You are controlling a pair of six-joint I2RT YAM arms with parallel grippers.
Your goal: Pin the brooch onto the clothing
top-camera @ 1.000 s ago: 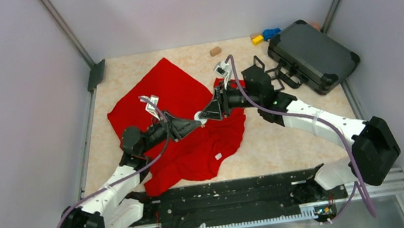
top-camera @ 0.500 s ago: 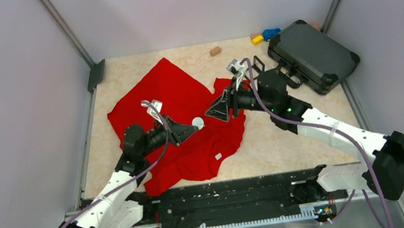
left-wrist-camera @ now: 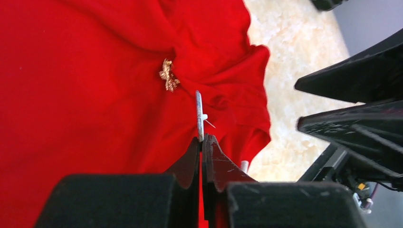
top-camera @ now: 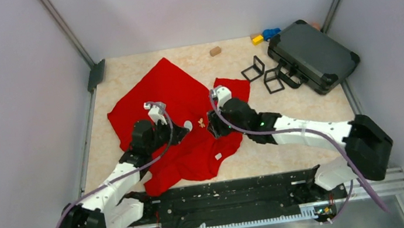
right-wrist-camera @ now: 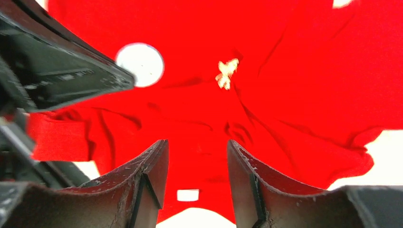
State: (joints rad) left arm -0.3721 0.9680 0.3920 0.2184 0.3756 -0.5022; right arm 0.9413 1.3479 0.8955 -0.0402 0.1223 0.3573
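- Red soft fabric garment (top-camera: 167, 89) lies spread on the pale stone-patterned bench (top-camera: 299, 107). The small gold bow-shaped decoration (top-camera: 201, 123) rests on top of it, and the cloth puckers into folds around the decoration.
- Whether the pin passes through the fabric cannot be told.
- The left fingers (left-wrist-camera: 187, 161) are pressed together on a thin white round disc (left-wrist-camera: 199, 111), the brooch, held just left of the decoration and apart from it.
- The right fingers (right-wrist-camera: 152, 166) stand moderately apart and hold nothing. They hover low just right of the decoration, with their gap aimed at it.
- The step in hand looks like fastening: the brooch is still held in the left fingers.
- The next move probably calls for gripping the cloth with the right fingers while the brooch is brought to it. The approach should be slow, since the loose cloth under the brooch may drag and shift.
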